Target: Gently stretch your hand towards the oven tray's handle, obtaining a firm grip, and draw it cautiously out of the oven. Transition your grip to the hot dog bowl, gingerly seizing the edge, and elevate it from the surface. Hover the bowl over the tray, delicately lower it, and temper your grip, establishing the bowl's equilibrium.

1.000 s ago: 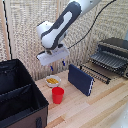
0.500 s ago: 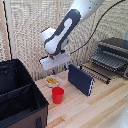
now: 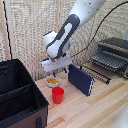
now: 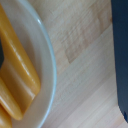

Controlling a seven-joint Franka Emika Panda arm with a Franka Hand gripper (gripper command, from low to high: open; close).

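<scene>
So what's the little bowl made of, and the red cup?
The hot dog bowl looks like glazed ceramic or smooth plastic: plain white with a soft sheen on its rim. The red cup seems plastic, judging by its bright, even colour.

Bowl [image 3: 52, 80]: hemmed by cup [image 3: 58, 95], blue slab [image 3: 81, 79], black bin [image 3: 20, 97]; open surface [image 3: 95, 107] before oven [image 3: 113, 55].

A robot lab's mock kitchen: a white robot arm [image 3: 62, 37] works over a wooden plank table [image 3: 100, 107], with a toaster oven [image 3: 112, 54] beside it and woven screens behind.
</scene>
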